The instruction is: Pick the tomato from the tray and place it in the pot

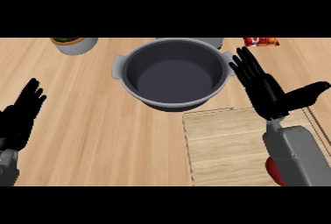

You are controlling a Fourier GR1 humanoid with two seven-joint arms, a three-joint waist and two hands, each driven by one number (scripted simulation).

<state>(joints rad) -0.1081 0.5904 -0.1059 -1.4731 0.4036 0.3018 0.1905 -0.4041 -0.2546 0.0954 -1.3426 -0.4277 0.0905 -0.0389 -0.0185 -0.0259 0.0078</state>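
A grey pot (174, 73) with two side handles stands at the back middle of the counter, and its inside shows nothing. In front of it to the right lies a light wooden tray (226, 144). Only a red sliver of the tomato (272, 170) shows on the tray, mostly hidden under my right forearm. My right hand (265, 89) is open, fingers straight, above the tray's far right corner and beside the pot's right handle. My left hand (19, 116) rests open at the left edge, fingers up.
A grey bowl-like container (74, 43) with something brown and green in it stands at the back left. A red packet (260, 41) lies at the back right. Bare wooden counter (97, 131) stretches between my left hand and the tray.
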